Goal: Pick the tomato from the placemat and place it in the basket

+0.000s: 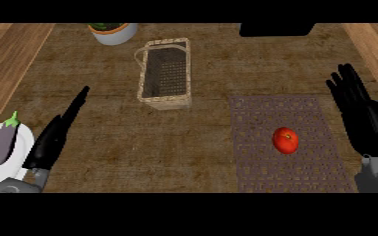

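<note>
Tomato (286,140) lies on the placemat (295,180), slightly right of the mat's centre line, untouched. Placemat occupies the counter (184,145) at 4 o'clock. Basket (164,73) stands at 11 o'clock of the tomato, well apart from the mat, nothing visible inside.

Right hand (358,115) at 3 o'clock edge, just beside the mat, fingers straight and spread apart, pointing to 12, holding nothing. Left hand (53,137) at 8 o'clock, fingers straight and together, pointing toward 1, holding nothing.

Eggplant (9,137) on a plate (18,162) at the left edge. Potted plant (112,31) at 11 o'clock. Dark object (277,29) at 1 o'clock, unidentifiable.
</note>
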`<action>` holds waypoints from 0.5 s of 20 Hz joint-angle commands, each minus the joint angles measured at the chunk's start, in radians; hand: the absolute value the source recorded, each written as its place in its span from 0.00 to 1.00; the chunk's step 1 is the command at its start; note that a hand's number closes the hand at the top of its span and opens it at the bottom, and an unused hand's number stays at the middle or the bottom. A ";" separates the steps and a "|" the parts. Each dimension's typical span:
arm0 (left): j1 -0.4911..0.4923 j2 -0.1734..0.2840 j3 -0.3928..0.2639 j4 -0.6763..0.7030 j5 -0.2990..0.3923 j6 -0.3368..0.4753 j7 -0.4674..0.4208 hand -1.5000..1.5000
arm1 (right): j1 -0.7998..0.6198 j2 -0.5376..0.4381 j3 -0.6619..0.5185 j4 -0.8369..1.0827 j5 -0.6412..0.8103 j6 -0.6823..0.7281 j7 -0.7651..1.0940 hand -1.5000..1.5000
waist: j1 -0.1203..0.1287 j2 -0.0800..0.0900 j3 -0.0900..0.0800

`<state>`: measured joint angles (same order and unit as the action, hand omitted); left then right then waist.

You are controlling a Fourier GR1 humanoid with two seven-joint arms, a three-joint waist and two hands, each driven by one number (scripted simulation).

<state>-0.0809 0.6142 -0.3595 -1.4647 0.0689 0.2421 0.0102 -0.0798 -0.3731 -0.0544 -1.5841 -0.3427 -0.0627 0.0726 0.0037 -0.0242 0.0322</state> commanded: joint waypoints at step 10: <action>0.009 -0.289 0.114 -0.160 0.222 0.124 -0.051 0.50 | 0.052 -0.077 0.191 -0.170 0.029 0.484 -0.222 0.00 | 0.001 0.015 -0.033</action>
<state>-0.0842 0.3928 -0.2574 -1.5842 0.2487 0.3356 -0.0367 -0.0613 -0.4459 0.0204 -1.6523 -0.4392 0.3572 -0.0921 0.0120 -0.0095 0.0032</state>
